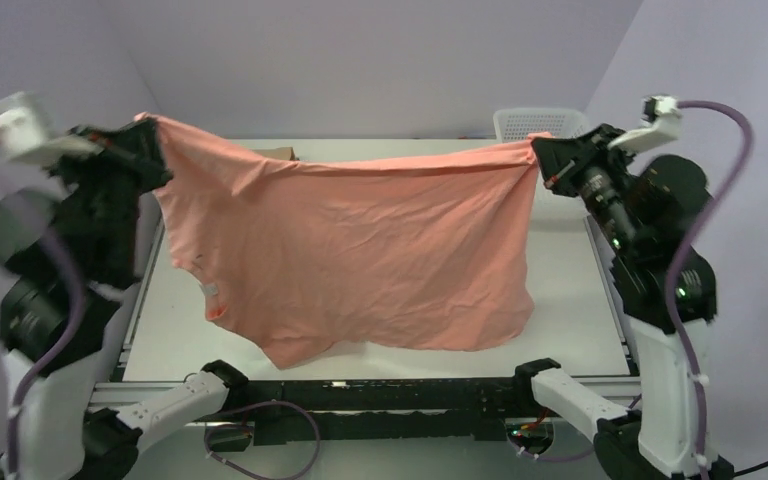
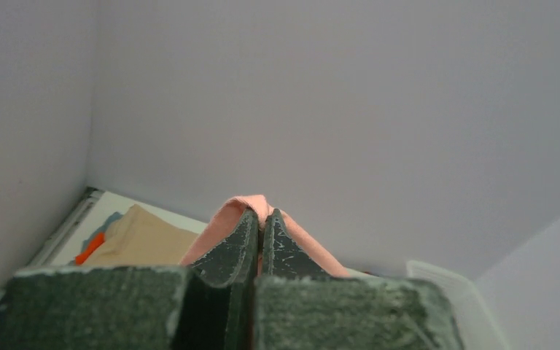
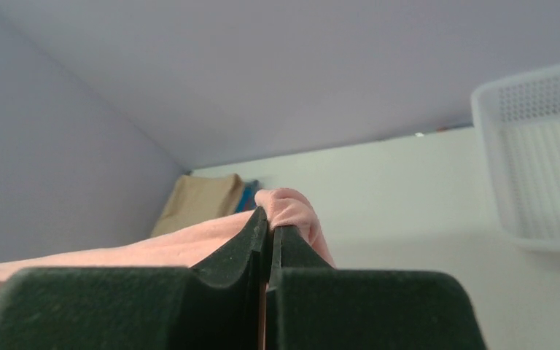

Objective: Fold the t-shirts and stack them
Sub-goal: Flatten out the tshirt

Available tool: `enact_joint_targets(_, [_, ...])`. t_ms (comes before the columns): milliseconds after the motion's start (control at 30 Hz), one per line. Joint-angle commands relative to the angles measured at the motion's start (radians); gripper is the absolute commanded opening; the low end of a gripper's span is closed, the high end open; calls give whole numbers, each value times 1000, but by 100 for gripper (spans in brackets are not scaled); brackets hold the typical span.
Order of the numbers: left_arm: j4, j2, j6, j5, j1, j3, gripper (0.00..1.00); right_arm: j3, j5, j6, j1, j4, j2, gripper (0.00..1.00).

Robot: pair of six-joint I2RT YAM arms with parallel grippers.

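A salmon-pink t-shirt (image 1: 360,250) hangs spread in the air above the table, stretched between both arms. My left gripper (image 1: 148,135) is shut on its upper left corner; in the left wrist view pink cloth (image 2: 222,219) folds over the closed gripper (image 2: 262,220). My right gripper (image 1: 540,152) is shut on the upper right corner, and pink cloth (image 3: 292,208) bulges over its closed gripper (image 3: 268,222). The shirt's lower hem sags to the table near the front. A folded tan t-shirt (image 2: 142,240) lies at the back left, with a blue edge (image 3: 248,195) and an orange-red edge (image 2: 89,249) beside it.
A white mesh basket (image 1: 538,122) stands at the back right of the table (image 1: 570,310), also seen in the right wrist view as the basket (image 3: 539,153). Grey walls close the back and sides. The hanging shirt hides most of the tabletop from above.
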Motion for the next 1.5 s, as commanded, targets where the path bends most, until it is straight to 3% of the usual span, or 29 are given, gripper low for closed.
enact_joint_targets(0, [-9,243,-2,46,159,44,0,-70,140,-61,-5,88,103,0])
enact_joint_targets(33, [-39,303,-45,199,253,87,0,-87,145,-68,-9,117,123,0])
enact_joint_targets(100, [-61,418,-80,334,355,162,0,-108,146,-81,-19,177,158,0])
enact_joint_targets(267, [-31,626,-35,467,383,401,0,-71,146,-105,-73,320,268,0])
enact_joint_targets(400, [24,697,-20,563,393,620,0,47,76,-89,-109,400,344,0])
enact_joint_targets(567, [206,570,3,592,394,515,0,156,67,-102,-115,450,368,0])
enact_joint_targets(667, [200,518,26,616,394,441,0,100,80,-108,-117,484,338,0])
enact_joint_targets(767, [217,445,64,651,394,259,0,-44,57,-102,-119,546,276,0])
enact_joint_targets(967, [356,253,82,744,394,-326,0,-413,3,-108,-120,666,180,0])
enact_joint_targets(1200, [514,92,-112,894,383,-932,0,-856,-71,-87,-121,702,87,0])
enact_joint_targets(1467, [500,-11,-285,800,284,-1274,0,-1149,-47,24,-124,689,21,0])
